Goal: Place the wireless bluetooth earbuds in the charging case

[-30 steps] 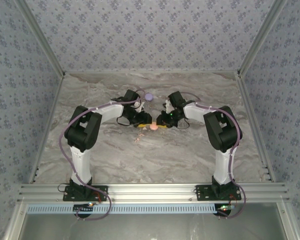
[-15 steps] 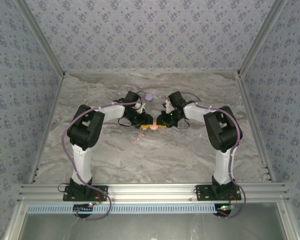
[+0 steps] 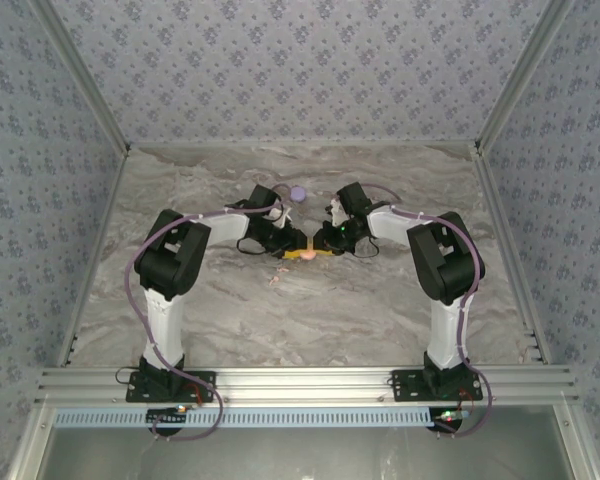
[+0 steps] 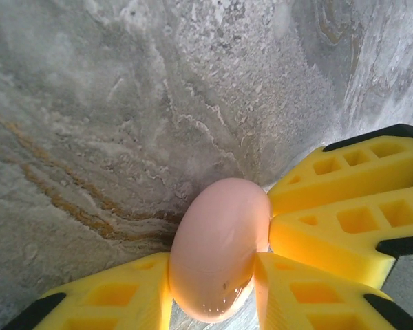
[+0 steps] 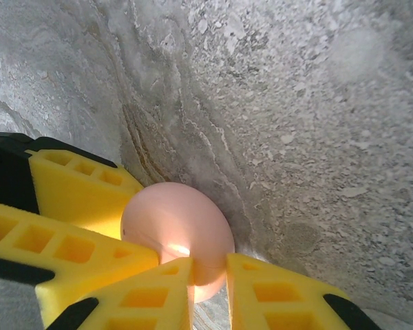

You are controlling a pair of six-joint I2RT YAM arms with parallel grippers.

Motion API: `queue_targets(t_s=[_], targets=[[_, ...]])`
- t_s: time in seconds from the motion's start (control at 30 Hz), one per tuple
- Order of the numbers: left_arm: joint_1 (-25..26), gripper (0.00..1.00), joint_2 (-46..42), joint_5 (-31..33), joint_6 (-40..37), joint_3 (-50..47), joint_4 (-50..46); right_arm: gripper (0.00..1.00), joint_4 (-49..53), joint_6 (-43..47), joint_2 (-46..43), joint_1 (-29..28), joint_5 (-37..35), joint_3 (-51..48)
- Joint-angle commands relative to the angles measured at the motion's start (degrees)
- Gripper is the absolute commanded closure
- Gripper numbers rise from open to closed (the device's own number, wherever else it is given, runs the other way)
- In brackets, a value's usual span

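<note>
Pinching the salmon-pink, egg-smooth plastic charging case (image 4: 217,227) from opposite sides, my left claw (image 4: 212,271) and right claw (image 5: 208,265) are both closed on it, low over the grey marbled table (image 4: 124,103). To open it well, I judge one claw should hold firm while the other pries the lid gently. Both forearms reach inward, wrists dipped. Tiny pale pink earbuds (image 3: 276,281) lie just behind my claws, toward my bases.
</note>
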State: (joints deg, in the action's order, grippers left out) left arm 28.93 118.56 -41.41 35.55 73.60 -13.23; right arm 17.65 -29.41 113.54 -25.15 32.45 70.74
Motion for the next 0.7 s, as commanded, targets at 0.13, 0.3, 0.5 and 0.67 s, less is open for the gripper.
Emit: queue_targets(t_s=[0.13,0.3,0.5,0.67], targets=[[0.23,0.7,-0.17,-2.3,1.63,-0.26,3.16,0.81,1.36,-0.74,1.6,-0.05,-1.25,-1.31],[0.25,0.68,-0.7,-3.57,3.17,-1.22,5.86,0.81,1.01,-0.8,1.26,-0.07,-1.1,-1.48],[0.21,0.67,-0.9,-4.48,4.42,-1.88,7.95,0.81,0.51,-1.12,1.01,0.09,-0.49,-1.61],[0.24,0.7,-0.88,-4.98,5.55,-2.56,9.91,0.81,0.35,-1.17,0.81,0.15,-0.28,-1.59]])
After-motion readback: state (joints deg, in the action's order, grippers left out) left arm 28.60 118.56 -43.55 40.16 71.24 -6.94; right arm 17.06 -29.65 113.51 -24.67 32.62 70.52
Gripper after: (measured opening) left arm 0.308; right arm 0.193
